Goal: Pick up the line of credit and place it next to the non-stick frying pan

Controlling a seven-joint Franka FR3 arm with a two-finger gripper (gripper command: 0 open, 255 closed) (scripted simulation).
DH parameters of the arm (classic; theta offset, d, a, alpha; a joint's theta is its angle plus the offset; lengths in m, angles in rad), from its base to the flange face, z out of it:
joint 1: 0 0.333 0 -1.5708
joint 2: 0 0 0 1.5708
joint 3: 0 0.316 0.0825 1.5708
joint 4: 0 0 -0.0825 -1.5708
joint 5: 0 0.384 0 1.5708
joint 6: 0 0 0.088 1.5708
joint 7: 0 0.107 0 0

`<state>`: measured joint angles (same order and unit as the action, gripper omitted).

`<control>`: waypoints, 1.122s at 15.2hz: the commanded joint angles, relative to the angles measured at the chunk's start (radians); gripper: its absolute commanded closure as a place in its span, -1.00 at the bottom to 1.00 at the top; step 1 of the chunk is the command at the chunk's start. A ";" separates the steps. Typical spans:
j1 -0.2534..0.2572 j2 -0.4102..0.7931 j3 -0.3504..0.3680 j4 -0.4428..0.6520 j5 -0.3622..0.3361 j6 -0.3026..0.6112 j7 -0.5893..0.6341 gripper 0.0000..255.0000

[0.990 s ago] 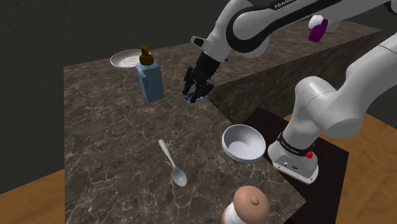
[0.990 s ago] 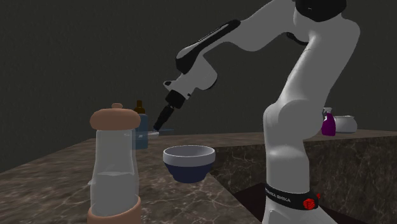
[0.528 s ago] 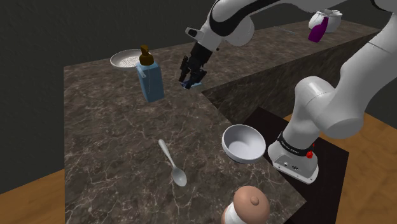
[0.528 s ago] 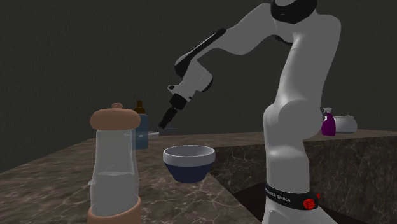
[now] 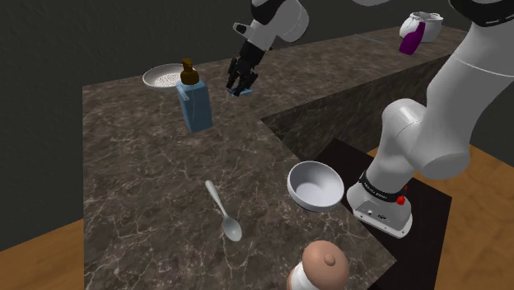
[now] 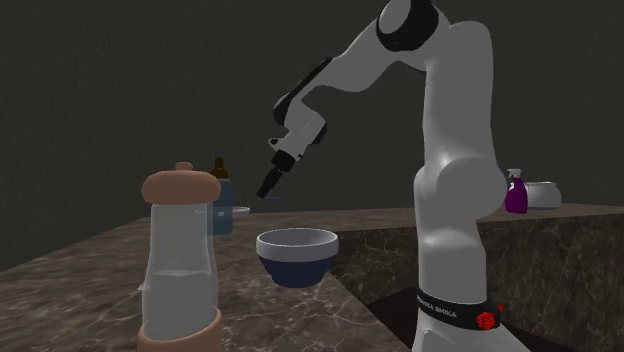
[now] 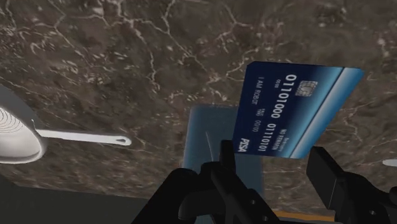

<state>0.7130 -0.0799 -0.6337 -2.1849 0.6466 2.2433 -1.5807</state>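
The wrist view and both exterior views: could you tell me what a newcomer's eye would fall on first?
A blue credit card, clasped by the black gripper above the marbled counter, stands out first. Next comes the brown-capped grinder in the second exterior view's near left, then the white pan at the counter's far corner.

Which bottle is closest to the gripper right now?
The blue soap bottle with the brown pump, just to the shoulder view's left of the gripper, which clasps the blue card. The purple spray bottle stands far off at that view's right.
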 commanded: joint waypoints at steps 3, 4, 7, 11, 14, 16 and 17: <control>-0.043 0.161 -0.058 0.164 0.093 -0.116 -0.104 1.00; -0.060 0.204 -0.067 0.209 0.116 -0.148 -0.123 1.00; -0.128 0.331 -0.078 0.350 0.181 -0.243 -0.171 1.00; -0.247 0.499 -0.067 0.560 0.255 -0.365 -0.203 1.00; -0.366 0.647 -0.044 0.772 0.309 -0.466 -0.200 1.00; -0.366 0.653 -0.038 0.756 0.315 -0.449 -0.214 1.00; -0.365 0.656 -0.036 0.749 0.318 -0.441 -0.221 1.00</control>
<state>0.3524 0.5673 -0.6727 -1.4409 0.9601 1.8016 -1.7973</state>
